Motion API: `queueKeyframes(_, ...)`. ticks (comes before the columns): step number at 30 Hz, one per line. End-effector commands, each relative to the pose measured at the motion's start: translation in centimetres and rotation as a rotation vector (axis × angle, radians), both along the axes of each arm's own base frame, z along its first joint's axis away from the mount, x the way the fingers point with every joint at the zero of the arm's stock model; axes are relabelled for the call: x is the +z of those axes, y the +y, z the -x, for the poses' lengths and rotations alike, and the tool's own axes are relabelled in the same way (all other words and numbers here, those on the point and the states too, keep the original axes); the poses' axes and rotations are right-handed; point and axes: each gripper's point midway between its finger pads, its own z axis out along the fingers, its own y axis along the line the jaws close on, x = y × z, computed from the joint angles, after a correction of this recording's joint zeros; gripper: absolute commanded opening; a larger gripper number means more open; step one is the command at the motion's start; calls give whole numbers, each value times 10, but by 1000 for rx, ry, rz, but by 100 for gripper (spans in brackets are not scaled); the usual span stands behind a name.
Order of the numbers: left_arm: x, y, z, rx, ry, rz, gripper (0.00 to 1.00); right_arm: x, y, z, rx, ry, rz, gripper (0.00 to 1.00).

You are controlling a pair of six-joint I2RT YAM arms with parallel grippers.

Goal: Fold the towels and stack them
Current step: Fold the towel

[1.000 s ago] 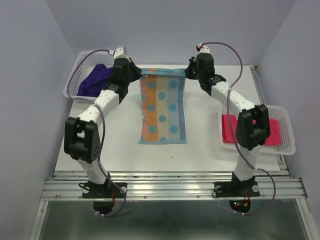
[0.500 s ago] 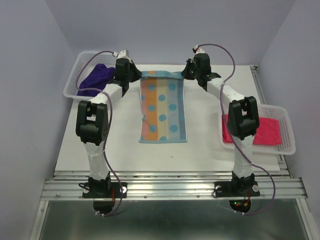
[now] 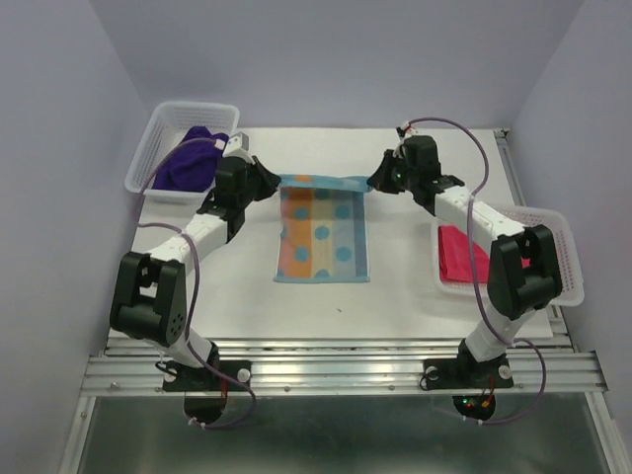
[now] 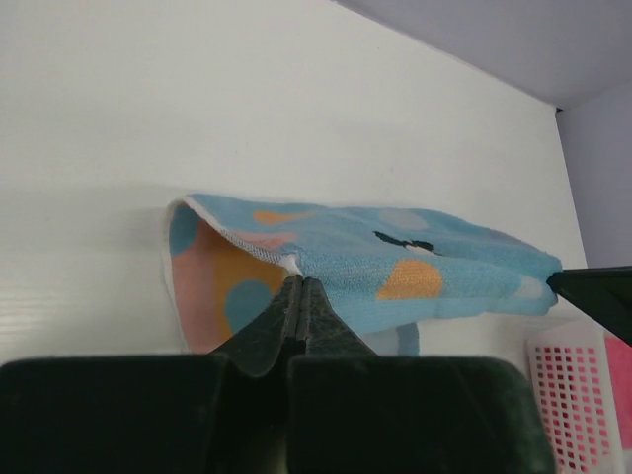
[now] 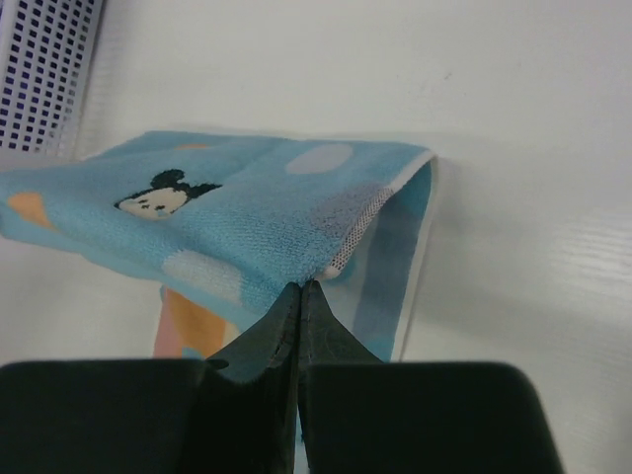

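Now the 2 grippers are each pinched tight on the far edge of the dotted towel [image 3: 321,237]: the left gripper [image 4: 299,283] clamps its far-left corner and the right gripper [image 5: 299,286] its far-right corner. That edge is raised off the white table [image 3: 415,291], while the near part lies flat at the table's centre. The purple towel [image 3: 188,158] sits in the far-left basket [image 3: 163,117], and the pink-red towel [image 3: 459,255] lies in the right basket [image 3: 565,272].

The blue-and-orange dotted cloth towel [image 3: 321,232] lies mid-counter [image 3: 227,296], with its far edge pinched between my left gripper [image 3: 279,184] and my right gripper [image 3: 367,185]. At far left the dark purple cloth towel [image 3: 188,158] sits in a white mesh plastic basket [image 3: 163,118]. At right the pink-red cloth towel [image 3: 459,254] lies in a second white mesh basket [image 3: 565,281].
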Motion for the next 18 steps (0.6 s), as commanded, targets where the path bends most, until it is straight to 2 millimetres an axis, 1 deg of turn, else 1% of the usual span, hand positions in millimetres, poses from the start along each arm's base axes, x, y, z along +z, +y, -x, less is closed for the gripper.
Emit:
queueKeyframes(1,10,4,26,30,-43,41,0,-1,7,41,39,32,-32,1)
queueKeyframes(2,1,6,38,30,-26,38,0,-5,9,49,47,43,-33,1)
queueKeyframes(3,-6,4,44,29,-14,30,0,-7,9,55,50,51,-37,1)
queueKeyframes(4,-12,4,49,30,2,32,0,-17,9,64,51,79,-37,1)
queueKeyframes(5,-29,5,60,28,40,26,0,-13,9,70,57,74,-43,1)
queueKeyframes(6,-34,2,68,18,56,33,0,-16,13,77,71,83,-42,1)
queueKeyframes(7,-41,3,74,16,75,39,0,-20,14,82,73,98,-42,1)
queueKeyframes(8,-50,3,86,16,99,45,0,-28,15,91,80,121,-39,1)
queueKeyframes(10,-57,6,95,25,113,40,0,-38,21,105,98,151,-31,1)
queueKeyframes(11,-62,9,104,33,133,40,0,-44,27,116,115,169,-23,1)
queueKeyframes(13,-68,12,114,39,161,27,0,-49,30,124,112,181,-13,1)
queueKeyframes(15,-68,8,124,29,169,29,0,-55,34,136,125,198,-4,1)
queueKeyframes(16,-69,8,127,32,175,27,0,-57,33,139,121,200,2,1)
queueKeyframes(17,-75,9,133,37,198,16,0,-60,33,143,119,214,10,1)
queueKeyframes(18,-75,6,137,30,203,16,0,-62,34,147,122,222,14,1)
